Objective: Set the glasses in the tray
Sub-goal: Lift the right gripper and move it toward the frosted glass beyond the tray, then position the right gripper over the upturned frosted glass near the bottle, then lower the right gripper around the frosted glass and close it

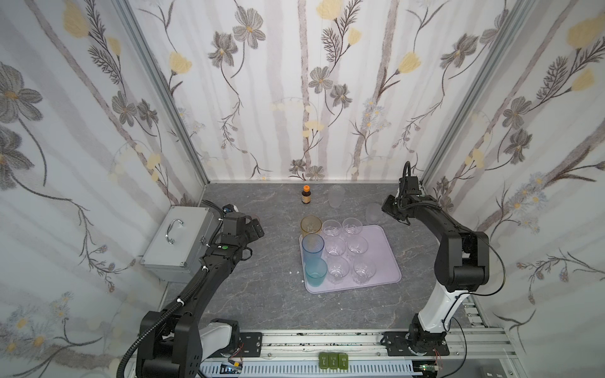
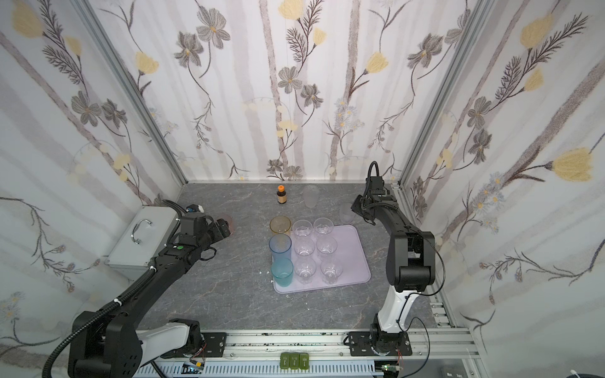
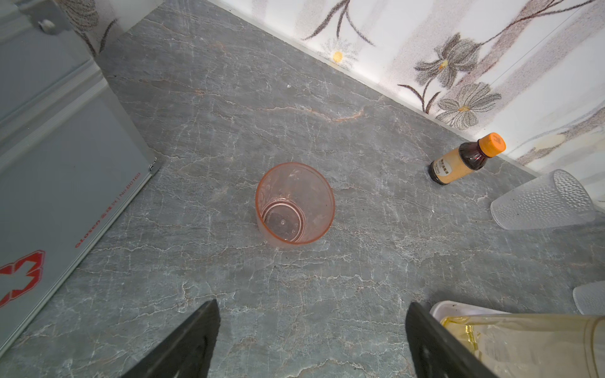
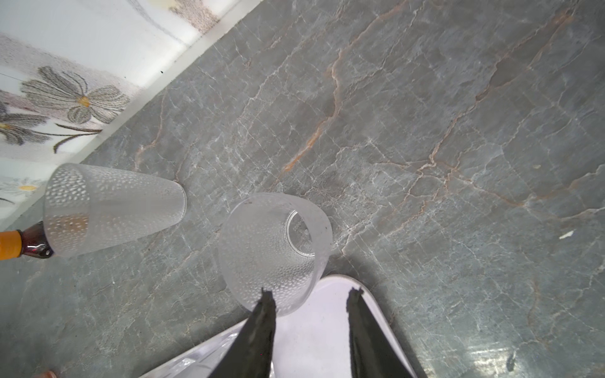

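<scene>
Left gripper (image 3: 312, 302), open, faces the pink tumbler (image 3: 294, 204) at ten o'clock of the tray (image 2: 350, 258). Right gripper (image 4: 311, 290) (part-open, empty) beside a frosted tumbler (image 4: 275, 248) at one o'clock

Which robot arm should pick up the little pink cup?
The left arm. Its open left gripper points straight at the pink cup, standing close ahead. The right gripper is across the tray, by a frosted cup.
</scene>
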You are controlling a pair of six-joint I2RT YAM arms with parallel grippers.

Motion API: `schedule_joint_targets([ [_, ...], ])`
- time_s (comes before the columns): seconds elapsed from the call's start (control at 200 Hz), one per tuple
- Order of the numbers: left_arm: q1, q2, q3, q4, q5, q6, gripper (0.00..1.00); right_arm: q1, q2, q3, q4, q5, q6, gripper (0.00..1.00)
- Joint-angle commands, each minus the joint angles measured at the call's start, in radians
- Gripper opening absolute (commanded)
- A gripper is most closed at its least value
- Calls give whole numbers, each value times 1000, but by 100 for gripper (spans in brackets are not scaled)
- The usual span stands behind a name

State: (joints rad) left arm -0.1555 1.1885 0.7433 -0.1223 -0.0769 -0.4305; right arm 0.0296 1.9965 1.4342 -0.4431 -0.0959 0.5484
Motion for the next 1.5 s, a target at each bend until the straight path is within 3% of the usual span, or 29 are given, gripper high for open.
schedule_joint_targets([
  [0.0, -6, 8, -1, 34, 4, -20, 90, 9, 15, 29, 0, 19, -7, 38],
  [0.31, -68, 10, -5, 47, -23, -36, 89, 99, 84, 182, -82, 110, -26, 40],
  [0.495, -91, 27, -5, 60, -20, -38, 89, 144, 106, 229, -28, 4, -32, 41],
  [0.899, -144, 31, -13, 70, -27, -57, 89, 270, 361, 517, 21, -61, 40, 48],
  [1.239, -165, 40, -15, 73, -29, -65, 88, 283, 545, 696, 48, -19, 88, 47],
  [1.494, -171, 49, -14, 75, -30, -64, 88, 279, 556, 710, 21, -7, 82, 40],
])
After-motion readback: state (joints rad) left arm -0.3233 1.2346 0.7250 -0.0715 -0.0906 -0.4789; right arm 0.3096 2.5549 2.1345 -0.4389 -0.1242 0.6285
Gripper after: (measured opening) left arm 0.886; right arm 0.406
